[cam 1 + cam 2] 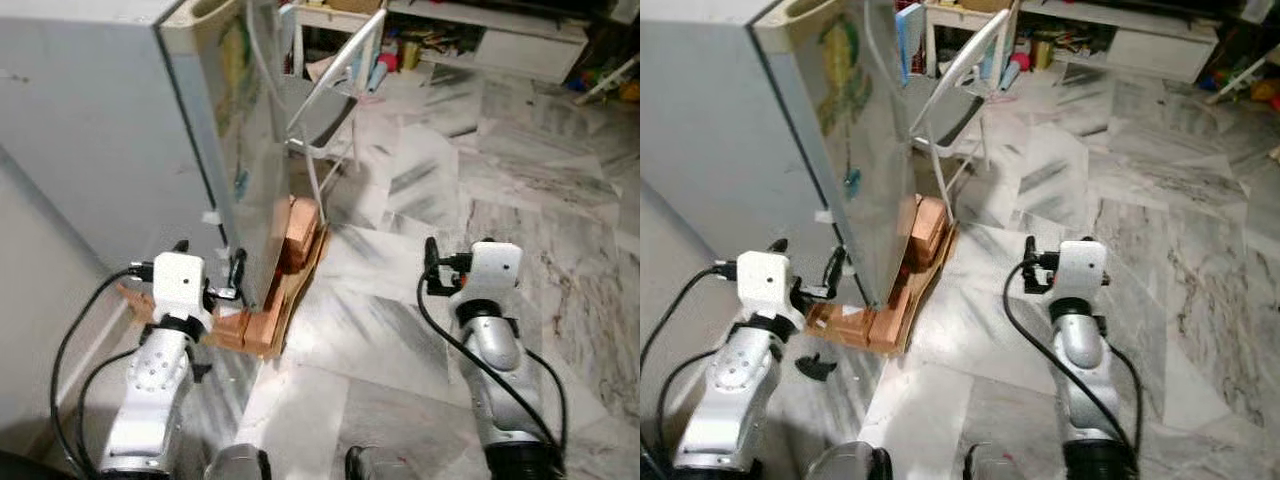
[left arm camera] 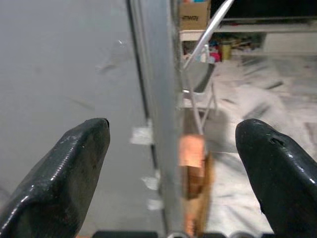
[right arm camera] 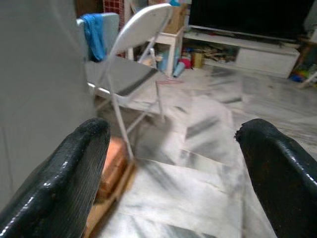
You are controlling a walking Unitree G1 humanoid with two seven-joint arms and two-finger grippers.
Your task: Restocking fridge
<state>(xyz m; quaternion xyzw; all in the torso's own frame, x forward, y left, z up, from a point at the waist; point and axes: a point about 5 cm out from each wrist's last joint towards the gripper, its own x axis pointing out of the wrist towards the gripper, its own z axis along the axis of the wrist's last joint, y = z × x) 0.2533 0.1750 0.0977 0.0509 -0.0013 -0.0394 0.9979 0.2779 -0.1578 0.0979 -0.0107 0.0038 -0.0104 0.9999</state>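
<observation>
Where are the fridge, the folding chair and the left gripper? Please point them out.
fridge (image 1: 90, 150), left eye view, on its grey side wall.
folding chair (image 3: 129, 79), right wrist view, on its grey seat.
left gripper (image 2: 173, 148), left wrist view, midway between the two open black fingertips, at the fridge's front edge.

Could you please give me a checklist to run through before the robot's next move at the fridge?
1. Left end effector open: ok, its fingers stand wide apart.
2. Left end effector lined up on the fridge corner edge: ok, the edge sits between the fingers.
3. Right end effector open and holding nothing: ok.
4. Fridge door open: cannot tell.
5. Folding chair clear of the door's swing: cannot tell; it stands close beside the fridge.
6. Items to restock at hand: not ok.
</observation>
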